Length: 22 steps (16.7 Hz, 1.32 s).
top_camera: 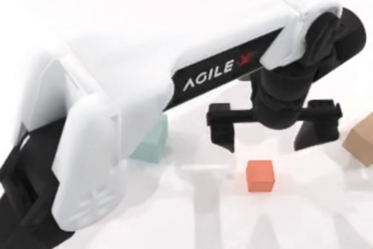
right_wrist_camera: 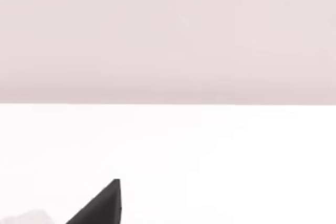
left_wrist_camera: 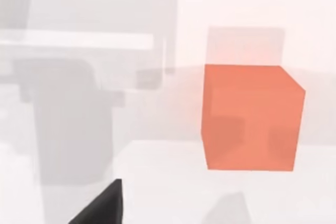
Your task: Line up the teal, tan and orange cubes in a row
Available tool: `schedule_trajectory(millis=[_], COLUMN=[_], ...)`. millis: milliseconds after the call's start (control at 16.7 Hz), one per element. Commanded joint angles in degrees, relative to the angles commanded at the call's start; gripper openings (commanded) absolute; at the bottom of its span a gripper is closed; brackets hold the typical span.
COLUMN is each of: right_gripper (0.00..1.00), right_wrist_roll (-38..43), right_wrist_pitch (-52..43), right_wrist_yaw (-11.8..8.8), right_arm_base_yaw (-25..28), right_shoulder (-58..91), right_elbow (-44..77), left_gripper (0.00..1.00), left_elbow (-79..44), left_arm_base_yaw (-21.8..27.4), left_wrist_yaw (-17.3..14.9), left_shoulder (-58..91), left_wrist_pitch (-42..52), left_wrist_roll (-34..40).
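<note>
Left arm stretched across the table, left claw [top_camera: 274, 129] spread wide, empty, above orange cube [top_camera: 260, 175], teal cube [top_camera: 151, 141] beneath arm

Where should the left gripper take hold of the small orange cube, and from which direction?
Judging by its pose, from above: the orange cube sits flat and alone on the table, side faces free. The open left gripper hangs just behind it; close the fingers on two opposite side faces.

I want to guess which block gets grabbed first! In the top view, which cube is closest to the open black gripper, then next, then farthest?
From the left gripper:
1. Orange cube, just below it, near the middle.
2. Tan cube, at the table's right edge.
3. Teal cube, to the left, half hidden under the arm.
</note>
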State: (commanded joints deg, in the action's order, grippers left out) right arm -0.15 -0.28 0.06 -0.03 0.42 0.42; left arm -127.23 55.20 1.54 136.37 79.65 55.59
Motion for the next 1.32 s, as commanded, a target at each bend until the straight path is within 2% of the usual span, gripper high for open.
schedule_trajectory(millis=[300, 600, 1020, 1320], right_gripper=[1.00, 1.00, 1.00, 1.00], right_wrist_roll=[-3.0, -9.1, -19.5, -26.1], right_wrist_pitch=[-5.8, -17.6, -38.0, -50.9], right_wrist_yaw=[0.5, 0.5, 0.0, -0.1], right_arm_base_yaw=[0.1, 1.1, 3.3, 4.5], right_shoulder=[8.6, 27.7, 62.1, 85.0], right_elbow=[7.8, 22.5, 47.3, 63.4], left_gripper=[1.00, 1.00, 1.00, 1.00], left_elbow=[11.2, 34.8, 78.1, 104.8], left_arm_base_yaw=[-5.8, -17.5, -36.4, -47.2], left_wrist_yaw=[0.4, 0.7, 0.3, -0.4], left_shoulder=[-11.6, -37.8, -84.3, -111.5], left_wrist_pitch=[-7.0, -21.0, -45.7, -62.2], left_wrist_roll=[-2.2, -8.0, -24.5, -39.0])
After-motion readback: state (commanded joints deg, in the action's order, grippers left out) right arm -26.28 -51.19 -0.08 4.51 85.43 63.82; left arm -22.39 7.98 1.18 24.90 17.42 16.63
